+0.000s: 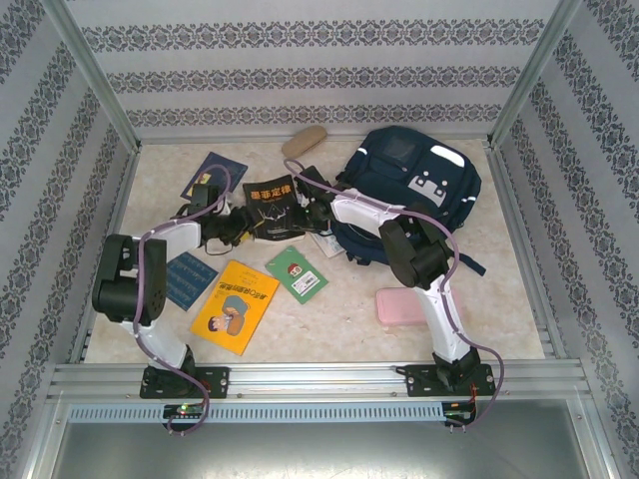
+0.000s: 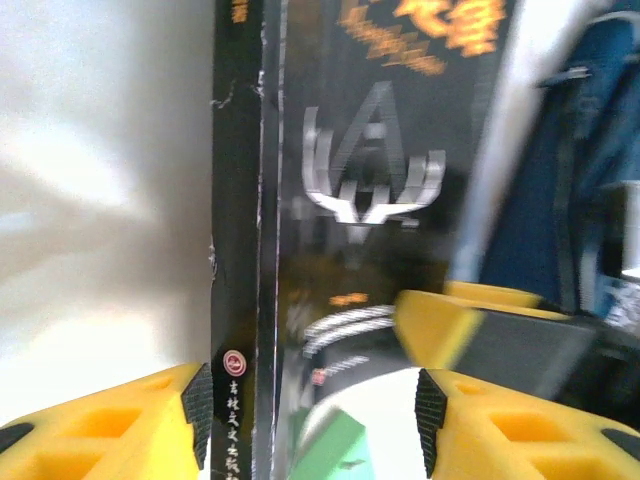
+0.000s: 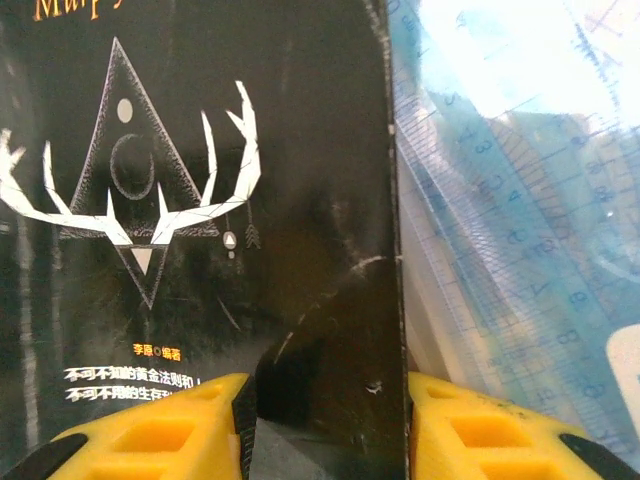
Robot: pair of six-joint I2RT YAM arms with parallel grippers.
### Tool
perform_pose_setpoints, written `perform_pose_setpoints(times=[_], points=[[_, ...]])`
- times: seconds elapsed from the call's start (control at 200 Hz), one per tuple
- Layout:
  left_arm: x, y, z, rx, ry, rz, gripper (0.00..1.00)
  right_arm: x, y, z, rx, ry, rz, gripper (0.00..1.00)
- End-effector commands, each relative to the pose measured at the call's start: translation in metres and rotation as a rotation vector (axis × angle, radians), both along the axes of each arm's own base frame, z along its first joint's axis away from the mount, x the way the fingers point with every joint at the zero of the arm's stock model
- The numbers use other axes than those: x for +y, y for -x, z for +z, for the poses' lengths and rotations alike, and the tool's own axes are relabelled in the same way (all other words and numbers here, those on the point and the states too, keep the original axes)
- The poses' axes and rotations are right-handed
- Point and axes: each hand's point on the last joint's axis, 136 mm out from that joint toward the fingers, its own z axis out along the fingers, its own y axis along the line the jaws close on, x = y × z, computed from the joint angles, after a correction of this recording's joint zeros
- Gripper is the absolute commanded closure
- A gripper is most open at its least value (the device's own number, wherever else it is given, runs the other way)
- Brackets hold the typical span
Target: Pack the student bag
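— Top external view: where is the student bag (image 1: 414, 185) found?
— It is laid in the far right corner of the worktop (image 1: 329, 334), navy, with its dark straps spread toward the middle.
— What is met by the two arms?
— A black book (image 1: 272, 205) is flanked near the middle of the worktop, just beside the bag's left side. The left gripper (image 1: 238, 228) is placed at its left edge and the right gripper (image 1: 315, 212) at its right edge.
— How is the left gripper set?
— In the left wrist view its yellow jaws are held apart, released, with the book's spine seen between them.
— And the right gripper?
— In the right wrist view a corner of the book's cover is framed between its jaws, beside a clear blue ruler (image 3: 500, 250). The book is not clamped yet.
— What else is laid out?
— A yellow book (image 1: 235, 306) and a green booklet (image 1: 297, 274) are laid toward the near edge, and a pink case (image 1: 402, 306) toward the near right corner.
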Motion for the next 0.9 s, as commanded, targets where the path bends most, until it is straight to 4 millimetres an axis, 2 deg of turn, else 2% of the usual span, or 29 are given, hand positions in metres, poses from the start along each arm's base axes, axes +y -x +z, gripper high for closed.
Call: perform_pose_setpoints(times=[0.0,0.08,0.27,0.38,0.46,0.594,0.714,0.814,0.894], points=[[-0.05,0.001,0.072,-0.194,0.162,-0.185,0.45,0.051,0.028,0.01,0.064,-0.156,0.119,0.58],[-0.043,0.003,0.059,-0.153,0.112,-0.172,0.46,0.048,0.026,0.01,0.062,-0.153,0.113,0.58],[-0.022,0.015,0.008,0.018,-0.067,-0.171,0.48,0.042,0.025,0.01,0.052,-0.137,0.102,0.58],[-0.016,0.018,-0.005,0.051,-0.119,-0.181,0.5,0.039,0.026,0.011,0.048,-0.132,0.098,0.57],[-0.013,0.019,-0.013,0.072,-0.147,-0.19,0.66,0.037,0.026,0.01,0.046,-0.127,0.095,0.57],[-0.01,0.018,-0.01,0.062,-0.168,-0.182,0.85,0.033,0.026,0.017,0.031,-0.12,0.095,0.56],[-0.005,0.017,0.001,0.041,-0.199,-0.172,1.0,0.025,0.021,0.043,-0.028,-0.105,0.101,0.52],[-0.001,0.017,0.02,0.006,-0.228,-0.161,1.0,0.008,0.017,0.073,-0.107,-0.071,0.112,0.49],[0.005,0.016,0.045,-0.048,-0.265,-0.145,1.0,-0.013,0.013,0.095,-0.18,-0.028,0.109,0.48]])
